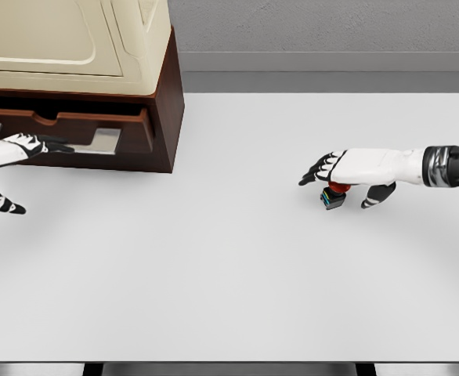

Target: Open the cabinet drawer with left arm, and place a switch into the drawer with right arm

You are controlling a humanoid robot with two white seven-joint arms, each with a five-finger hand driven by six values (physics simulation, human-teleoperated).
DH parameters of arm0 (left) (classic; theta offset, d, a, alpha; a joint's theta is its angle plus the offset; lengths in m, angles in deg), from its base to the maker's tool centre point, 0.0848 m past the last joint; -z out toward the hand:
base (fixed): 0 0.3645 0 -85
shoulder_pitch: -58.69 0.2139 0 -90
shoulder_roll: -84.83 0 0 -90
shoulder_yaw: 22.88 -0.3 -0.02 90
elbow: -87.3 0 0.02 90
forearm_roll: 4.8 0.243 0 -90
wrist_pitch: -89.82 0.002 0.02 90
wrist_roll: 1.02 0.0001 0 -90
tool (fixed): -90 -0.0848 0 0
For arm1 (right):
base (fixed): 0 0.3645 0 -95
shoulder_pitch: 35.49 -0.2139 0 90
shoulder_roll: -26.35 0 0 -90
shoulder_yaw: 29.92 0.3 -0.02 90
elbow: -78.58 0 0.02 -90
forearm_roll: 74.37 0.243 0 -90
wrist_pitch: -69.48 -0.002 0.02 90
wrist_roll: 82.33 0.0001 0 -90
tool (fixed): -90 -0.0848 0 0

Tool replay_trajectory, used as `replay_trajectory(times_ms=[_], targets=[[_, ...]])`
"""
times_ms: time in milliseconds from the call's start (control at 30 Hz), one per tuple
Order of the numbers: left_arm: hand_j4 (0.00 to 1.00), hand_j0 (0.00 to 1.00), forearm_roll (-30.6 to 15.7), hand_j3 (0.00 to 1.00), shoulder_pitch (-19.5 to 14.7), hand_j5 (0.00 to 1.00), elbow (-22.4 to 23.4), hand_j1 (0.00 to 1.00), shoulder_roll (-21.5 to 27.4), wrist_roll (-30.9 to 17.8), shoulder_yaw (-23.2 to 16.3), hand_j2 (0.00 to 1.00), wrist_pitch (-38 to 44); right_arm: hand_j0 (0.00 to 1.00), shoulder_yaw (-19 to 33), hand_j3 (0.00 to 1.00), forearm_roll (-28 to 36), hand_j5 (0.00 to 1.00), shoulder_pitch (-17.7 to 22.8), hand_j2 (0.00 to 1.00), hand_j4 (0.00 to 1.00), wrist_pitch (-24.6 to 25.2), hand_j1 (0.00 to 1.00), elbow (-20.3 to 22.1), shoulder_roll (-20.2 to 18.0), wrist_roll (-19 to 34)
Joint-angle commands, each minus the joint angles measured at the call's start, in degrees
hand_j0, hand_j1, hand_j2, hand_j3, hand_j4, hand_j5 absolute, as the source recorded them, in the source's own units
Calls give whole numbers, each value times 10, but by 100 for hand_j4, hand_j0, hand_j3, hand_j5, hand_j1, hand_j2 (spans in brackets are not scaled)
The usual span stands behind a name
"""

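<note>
Grey wall [323, 23] of faintly mottled finish at the rear, with a paler band along its foot. Item: smooth matte white rectangular tabletop [237, 266], filling most of the view, its near edge showing a dark strip beneath. Item: dark brown wooden cabinet with a cream moulded upper body [164, 94], standing at the far left corner of the tabletop; the cream part has rounded, raised panel edges, the brown base is flat-sided and sharp-cornered. Item: brown wooden drawer with a metallic grey handle [104, 137], set low in the cabinet front and drawn partly out, a notched pull cut into its upper front edge. Item: white five-finger left hand with black fingertips [18, 149], entering from the left edge, its fingers extended against the drawer front, the thumb hanging apart below; nothing enclosed in it. Item: white five-finger right hand with black fingertips [347, 172], on an arm with a dark banded wrist, lying well to the right of the cabinet, fingers loosely curved over the small switch with a red rounded cap and dark square base [334, 194], which sits on the tabletop directly beneath the palm; whether the fingers actually grip it cannot be told.
</note>
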Motion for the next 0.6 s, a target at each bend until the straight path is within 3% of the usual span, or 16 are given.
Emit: replay_trajectory(times_ms=[0,567], targets=[[87,87,-98,87,0,87,-20,87,5,-18,-6,87,-13,100,0,100,3,100,0,100,100,1,100,1,-1,0],[88,88,-151,88,3,88,-24,88,37,-29,-6,88,-55,100,0,100,3,100,1,100,100,1,100,0,-1,0]])
